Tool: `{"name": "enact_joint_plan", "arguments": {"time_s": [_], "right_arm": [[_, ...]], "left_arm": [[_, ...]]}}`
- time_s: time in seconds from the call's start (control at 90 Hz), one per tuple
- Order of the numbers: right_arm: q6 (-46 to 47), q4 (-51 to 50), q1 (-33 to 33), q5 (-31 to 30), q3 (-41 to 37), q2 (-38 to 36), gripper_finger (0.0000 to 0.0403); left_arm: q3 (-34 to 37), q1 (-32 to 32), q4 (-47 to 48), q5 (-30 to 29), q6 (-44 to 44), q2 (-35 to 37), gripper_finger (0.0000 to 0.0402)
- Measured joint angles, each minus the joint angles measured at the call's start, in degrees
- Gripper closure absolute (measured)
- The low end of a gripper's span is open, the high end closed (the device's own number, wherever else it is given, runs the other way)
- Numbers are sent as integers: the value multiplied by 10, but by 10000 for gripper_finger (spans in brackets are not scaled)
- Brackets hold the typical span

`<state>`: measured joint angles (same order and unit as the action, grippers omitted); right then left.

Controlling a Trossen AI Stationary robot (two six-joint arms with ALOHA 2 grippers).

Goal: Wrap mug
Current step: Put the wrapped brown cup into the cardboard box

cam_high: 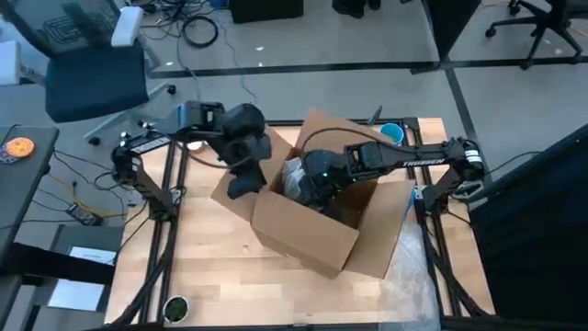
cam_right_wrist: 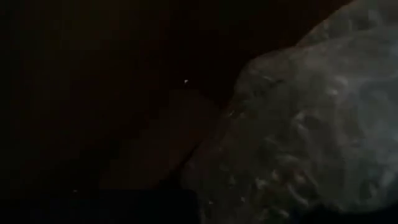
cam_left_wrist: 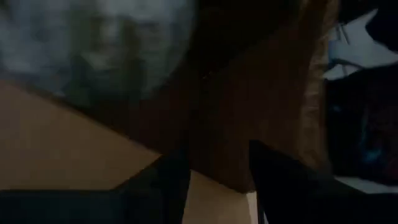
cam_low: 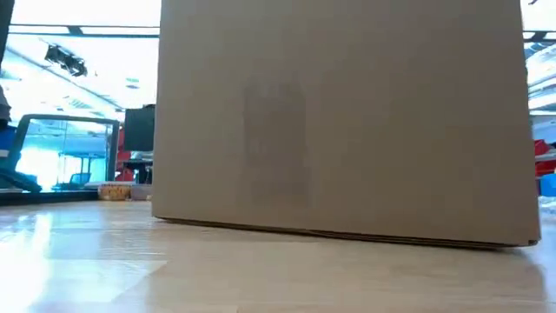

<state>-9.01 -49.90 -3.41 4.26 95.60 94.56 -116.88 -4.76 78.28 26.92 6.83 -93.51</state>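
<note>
An open cardboard box (cam_high: 312, 230) stands in the middle of the table. Inside it lies a bundle of bubble wrap (cam_high: 292, 175), also seen in the left wrist view (cam_left_wrist: 93, 43) and the right wrist view (cam_right_wrist: 298, 124). The mug itself is hidden. My left gripper (cam_left_wrist: 217, 186) is open at the box's left flap (cam_high: 241, 188), with cardboard showing between its fingers. My right arm reaches down into the box from the right, and its gripper (cam_high: 310, 188) is by the bundle, with its fingers hidden in the dark. My left gripper has its two fingers (cam_left_wrist: 273, 180) standing apart over the edge of the box's left flap (cam_left_wrist: 217, 155), coming from the table's left side. Whether they touch the cardboard I cannot tell.
A blue round thing (cam_high: 392, 133) sits at the far right behind the box. A small round object (cam_high: 175, 308) lies at the near left edge. A clear sheet (cam_high: 409, 267) lies at the near right. In the low view the box wall (cam_low: 347, 122) blocks most of the table.
</note>
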Motion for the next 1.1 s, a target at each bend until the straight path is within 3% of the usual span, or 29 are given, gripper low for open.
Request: {"name": "enact_joint_plan", "arguments": {"time_s": [0.289, 0.5, 0.711, 0.889, 1.1], "right_arm": [[41, -56, 17, -2, 0, 0, 383], [60, -120, 16, 24, 1, 0, 383], [59, -143, -6, 73, -35, -1, 383], [85, -107, -15, -10, -89, -1, 383], [25, -35, -27, -58, -139, -1, 383]], "left_arm": [[0, 98, -83, 11, -13, -2, 254], [15, 160, -116, -39, -24, -21, 254], [41, 183, -133, -73, -22, -44, 254], [57, 185, -140, -99, -19, -44, 254], [57, 184, -74, -212, -32, -44, 254]]}}
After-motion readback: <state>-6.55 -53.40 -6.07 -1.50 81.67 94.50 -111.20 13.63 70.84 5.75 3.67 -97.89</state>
